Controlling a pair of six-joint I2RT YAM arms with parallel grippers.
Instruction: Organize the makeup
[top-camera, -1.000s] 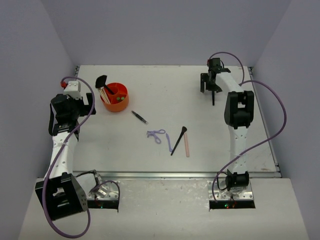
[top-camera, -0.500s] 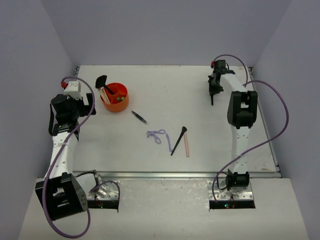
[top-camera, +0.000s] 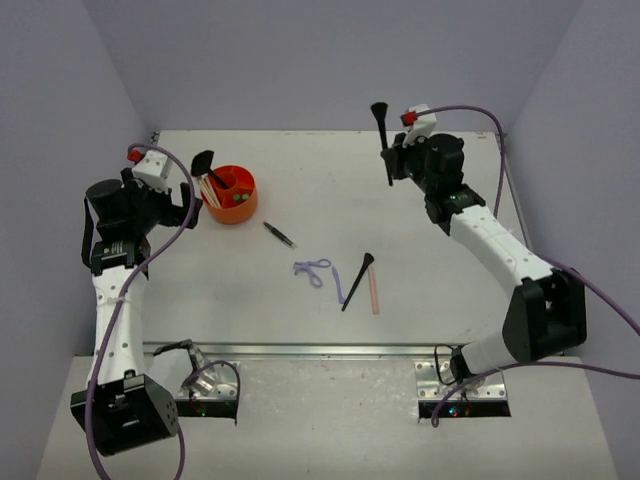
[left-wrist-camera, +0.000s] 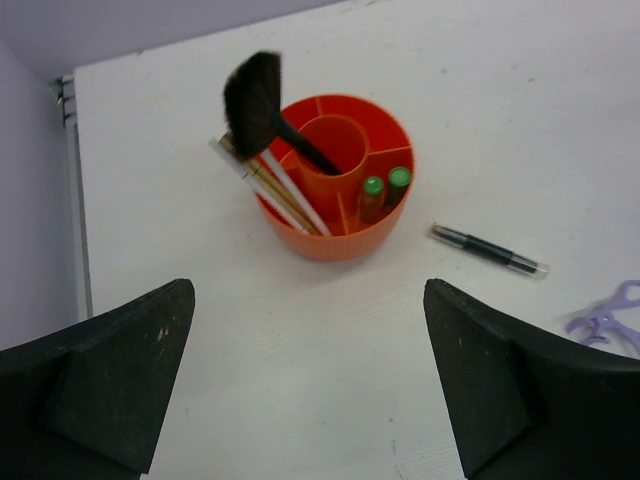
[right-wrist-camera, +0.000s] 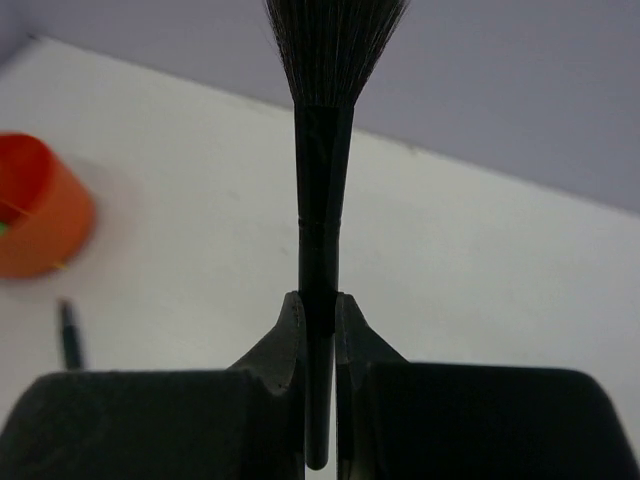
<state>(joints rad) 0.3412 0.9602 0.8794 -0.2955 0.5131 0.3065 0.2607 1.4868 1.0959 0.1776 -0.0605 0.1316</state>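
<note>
My right gripper (top-camera: 388, 158) (right-wrist-camera: 318, 305) is shut on a black flared-head brush (top-camera: 381, 125) (right-wrist-camera: 322, 150), held upright above the back of the table. The orange tub (top-camera: 232, 212) (left-wrist-camera: 335, 238) holds another black brush (top-camera: 204, 162) (left-wrist-camera: 255, 100), thin pale sticks (left-wrist-camera: 272, 187) and two green tubes (left-wrist-camera: 385, 186). On the table lie a dark pencil (top-camera: 279, 234) (left-wrist-camera: 490, 250), a lilac looped tool (top-camera: 313, 270), a third black brush (top-camera: 357, 281) and a pink stick (top-camera: 374, 292). My left gripper (top-camera: 186, 203) (left-wrist-camera: 308, 292) stands open and empty just left of the tub.
The tub (right-wrist-camera: 35, 205) and the pencil (right-wrist-camera: 70, 335) show low on the left in the right wrist view. Purple walls close in the table at the back and both sides. A metal rail (top-camera: 330, 350) runs along the near edge.
The right gripper closed on the black brush at the back right, lifted it off the table and swung left with it. The left gripper shifted slightly and stayed open.
</note>
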